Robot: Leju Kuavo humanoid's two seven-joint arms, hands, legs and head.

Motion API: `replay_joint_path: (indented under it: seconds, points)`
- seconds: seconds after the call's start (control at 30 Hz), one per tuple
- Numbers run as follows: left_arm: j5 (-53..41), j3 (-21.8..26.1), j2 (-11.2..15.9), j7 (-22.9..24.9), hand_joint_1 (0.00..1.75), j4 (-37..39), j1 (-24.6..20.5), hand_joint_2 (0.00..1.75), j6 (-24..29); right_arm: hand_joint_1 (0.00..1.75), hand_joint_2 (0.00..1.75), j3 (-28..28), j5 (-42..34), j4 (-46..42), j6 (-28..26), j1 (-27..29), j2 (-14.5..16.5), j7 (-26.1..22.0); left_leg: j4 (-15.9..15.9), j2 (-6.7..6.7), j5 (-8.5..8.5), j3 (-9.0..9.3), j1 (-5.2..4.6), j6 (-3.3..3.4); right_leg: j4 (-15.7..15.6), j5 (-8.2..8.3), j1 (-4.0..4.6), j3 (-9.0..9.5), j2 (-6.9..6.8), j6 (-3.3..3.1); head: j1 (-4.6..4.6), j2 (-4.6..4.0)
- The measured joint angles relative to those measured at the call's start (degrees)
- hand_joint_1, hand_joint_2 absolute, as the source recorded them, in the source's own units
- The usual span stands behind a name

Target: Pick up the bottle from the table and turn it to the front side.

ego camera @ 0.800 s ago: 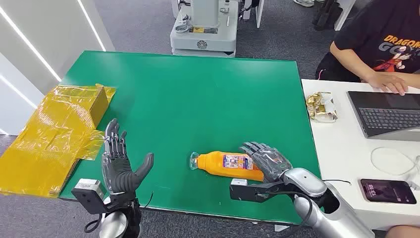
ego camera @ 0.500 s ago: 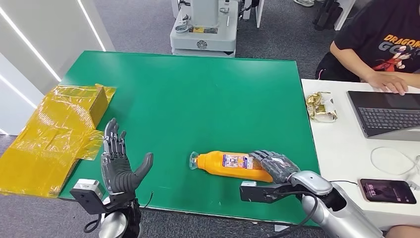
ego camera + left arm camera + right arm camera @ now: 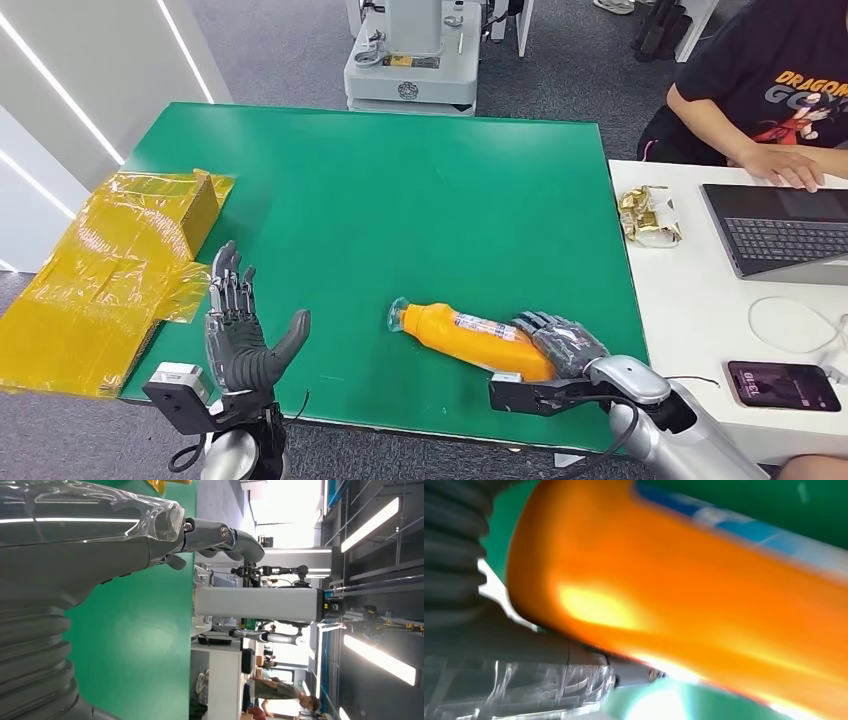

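Observation:
An orange bottle [image 3: 465,338] with a clear cap lies on its side on the green table [image 3: 400,190], near the front edge, cap end pointing left. Its label shows as a thin strip along the far side. My right hand [image 3: 562,345] lays its fingers over the bottle's base end, not yet gripping it. Close up in the right wrist view, the bottle [image 3: 684,595] is blurred and lies against the hand. My left hand [image 3: 240,335] stands upright at the table's near left edge, fingers spread and holding nothing, well left of the bottle. The left hand [image 3: 75,545] hovers above the green surface.
A flattened yellow box [image 3: 110,270] overhangs the table's left edge. A white table [image 3: 690,300] on the right carries a laptop [image 3: 785,230], a phone [image 3: 783,385] and a snack packet [image 3: 648,215]; a person [image 3: 770,90] sits there. A grey machine [image 3: 412,55] stands beyond the far edge.
My right hand has slid toward the near right along the bottle to its base end. The bottle has rolled, turning its label away, and pivoted. The left hand has not moved.

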Motion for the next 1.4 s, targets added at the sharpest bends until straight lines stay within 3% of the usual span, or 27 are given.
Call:
replay_joint_path:
  seconds: [0.03, 0.1, 0.17, 0.2, 0.7, 1.0, 1.4]
  points:
    - [-0.02, 0.0, -0.03, 0.04, 0.0, 0.0, 0.03, 1.75, -0.05, 0.34, 1.75, 0.06, 0.41, 0.12, -0.29, 0.22, 0.02, 0.08, 0.0, 0.01, 0.0, 0.0, 0.0, 0.0, 0.0, 0.0, 0.0, 0.0, 0.0, 0.0, -0.01, 0.0]
    - [-0.1, 0.0, -0.15, 0.08, 0.0, 0.0, 0.08, 1.75, -0.24, 1.14, 1.75, 0.16, 1.33, 0.32, -1.06, 0.43, 0.05, -0.14, 0.0, 0.04, 0.0, 0.01, 0.0, 0.0, 0.0, 0.0, 0.0, 0.0, 0.03, 0.0, -0.01, 0.0]
    - [-0.25, 0.0, -0.28, 0.11, 0.0, 0.0, 0.14, 1.75, -0.59, 1.65, 1.75, 0.24, 2.36, 0.55, -2.07, 0.5, 0.16, -0.97, 0.0, 0.04, 0.0, 0.02, 0.0, 0.0, 0.0, 0.0, 0.0, 0.0, 0.03, 0.0, 0.0, 0.0]
    - [-0.33, 0.01, -0.34, 0.12, 0.0, 0.0, 0.2, 1.75, -0.79, 1.71, 1.75, 0.25, 2.89, 0.69, -2.67, 0.54, 0.27, -1.47, 0.0, 0.04, 0.0, 0.02, 0.0, 0.0, 0.0, 0.0, 0.0, 0.0, 0.02, 0.0, 0.0, 0.0]
    - [-1.0, 0.06, -1.07, 0.12, 0.0, -0.03, 0.59, 1.75, -1.73, 1.75, 1.75, -0.48, 9.13, 1.57, -9.08, 2.11, 3.31, -3.38, -0.01, 0.01, 0.0, -0.01, 0.01, 0.0, 0.01, 0.0, 0.0, 0.0, 0.01, 0.0, -0.01, 0.0]
    - [-1.28, 0.07, -1.11, 0.03, 0.0, -0.19, 0.92, 1.75, -0.4, 1.75, 1.75, -4.88, 13.59, 1.55, -19.9, 4.17, 8.57, -3.48, -0.02, 0.01, 0.0, 0.0, 0.02, 0.0, 0.01, 0.0, 0.01, -0.01, 0.01, 0.0, -0.02, 0.0]
    - [-1.39, 0.07, -1.11, -0.05, 0.0, -0.73, 1.6, 1.75, 0.73, 1.75, 1.75, -10.89, 14.55, -0.45, -28.28, 8.09, 14.99, -1.73, -0.02, 0.0, 0.0, -0.02, 0.01, 0.0, 0.01, -0.01, 0.01, -0.01, 0.0, 0.0, 0.0, 0.0]
